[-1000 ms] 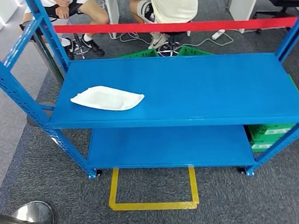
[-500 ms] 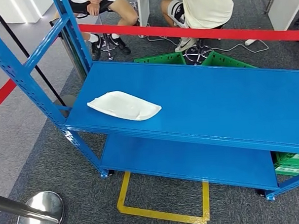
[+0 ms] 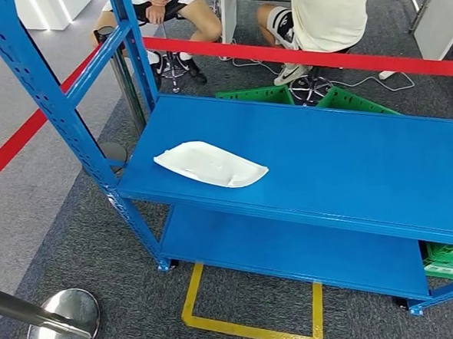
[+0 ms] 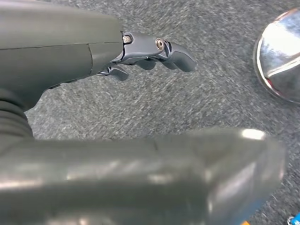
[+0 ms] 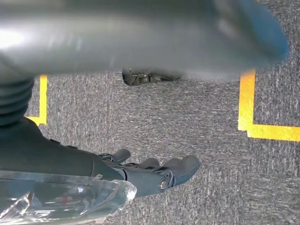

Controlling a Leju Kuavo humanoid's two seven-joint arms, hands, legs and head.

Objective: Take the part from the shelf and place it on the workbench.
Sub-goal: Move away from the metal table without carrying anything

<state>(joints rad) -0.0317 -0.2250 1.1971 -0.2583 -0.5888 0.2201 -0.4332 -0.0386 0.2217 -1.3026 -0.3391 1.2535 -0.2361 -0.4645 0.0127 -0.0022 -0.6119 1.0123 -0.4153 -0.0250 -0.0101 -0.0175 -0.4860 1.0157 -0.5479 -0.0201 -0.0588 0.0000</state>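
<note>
Stanchion base [image 3: 64,325]: lower left of the head view, on grey carpet.
Part [image 3: 210,164]: white, flat, left of centre on the blue shelf [image 3: 351,162], untouched.
Left hand [image 4: 148,49]: fingers apart, empty, hanging above carpet.
Right hand [image 5: 155,171]: likewise apart, empty.
Technique: square up at the yellow floor marking [image 3: 252,329], then reach low under the part's edge.

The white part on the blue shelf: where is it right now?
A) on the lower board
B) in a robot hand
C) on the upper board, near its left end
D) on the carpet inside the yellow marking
C: the white part lies flat on the upper board of the blue shelf, towards the left end, with nothing touching it.
</note>
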